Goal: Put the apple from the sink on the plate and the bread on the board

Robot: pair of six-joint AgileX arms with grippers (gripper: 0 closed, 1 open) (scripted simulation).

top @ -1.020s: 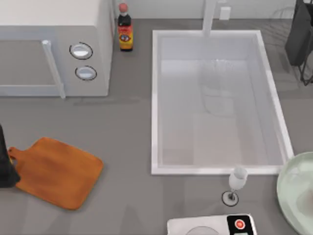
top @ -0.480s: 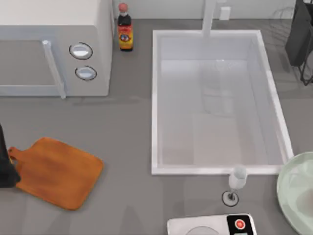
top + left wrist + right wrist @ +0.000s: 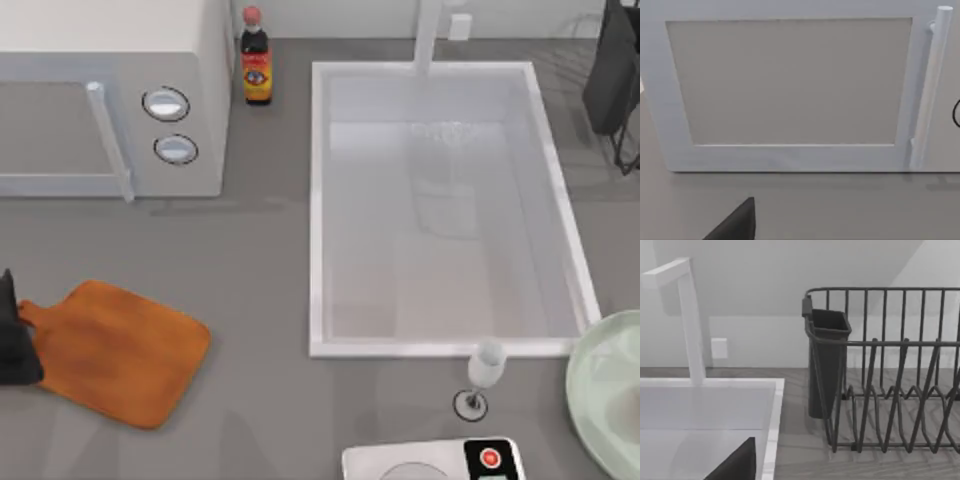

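Left arm [image 3: 12,335] shifted slightly; board [image 3: 115,350] handle points left.

I am counting one sink [image 3: 318,210] with one faucet [image 3: 428,35], and it is holding no fruit or loaf that I can see. I am counting one board [image 3: 115,350] lying on the table [image 3: 250,260] and one plate [image 3: 600,395] showing at the table's right edge. I am seeing one microwave [image 3: 110,95] carrying two round dials [image 3: 166,103] and one door handle [image 3: 108,140]. I am counting one dark sauce bottle [image 3: 256,58] with a red cap, one stemmed glass [image 3: 483,375], one white scale-like device [image 3: 430,460] with one red button [image 3: 490,457], and one dark wire dish rack [image 3: 890,370] holding one dark cutlery cup [image 3: 827,365].
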